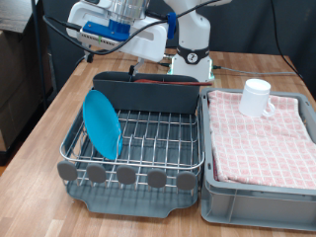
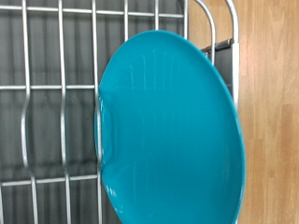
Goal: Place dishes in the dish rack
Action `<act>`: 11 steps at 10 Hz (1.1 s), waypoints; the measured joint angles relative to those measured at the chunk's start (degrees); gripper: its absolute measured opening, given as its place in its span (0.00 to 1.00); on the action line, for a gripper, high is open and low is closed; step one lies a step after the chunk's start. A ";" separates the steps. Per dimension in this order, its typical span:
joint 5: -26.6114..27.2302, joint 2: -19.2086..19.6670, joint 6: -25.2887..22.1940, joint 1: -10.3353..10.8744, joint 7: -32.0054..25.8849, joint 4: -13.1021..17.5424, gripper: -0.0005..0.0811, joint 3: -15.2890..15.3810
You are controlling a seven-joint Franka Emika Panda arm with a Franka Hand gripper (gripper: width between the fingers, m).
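Note:
The light-blue plate (image 1: 101,124) stands on edge between the wires at the exterior view's left side of the dish rack (image 1: 148,138). It fills the wrist view (image 2: 168,131), with the rack's wire grid (image 2: 47,89) behind it. The white mug (image 1: 257,98) stands upside down on the pink checked cloth at the exterior view's right. A thin reddish-brown strip (image 1: 158,81) lies along the rim of the grey caddy (image 1: 148,95); I cannot tell if it is the spoon. My gripper's hand (image 1: 107,30) hangs above the rack's back left, apart from the plate. Its fingers show in the exterior view.
The grey bin (image 1: 259,188) with the pink checked cloth (image 1: 262,138) stands against the rack's right side. The robot base (image 1: 191,54) and cables are behind the rack. The wooden table (image 1: 39,168) extends to the exterior view's left.

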 joint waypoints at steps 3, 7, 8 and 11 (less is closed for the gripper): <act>4.96 -0.05 -6.26 0.34 -3.39 1.25 0.99 0.91; 5.87 -2.38 -12.31 1.44 -4.63 2.78 0.99 3.53; 5.89 -3.52 -13.16 1.85 -4.72 2.73 0.99 4.28; 6.62 -7.70 -17.02 3.12 -4.69 1.96 0.99 6.73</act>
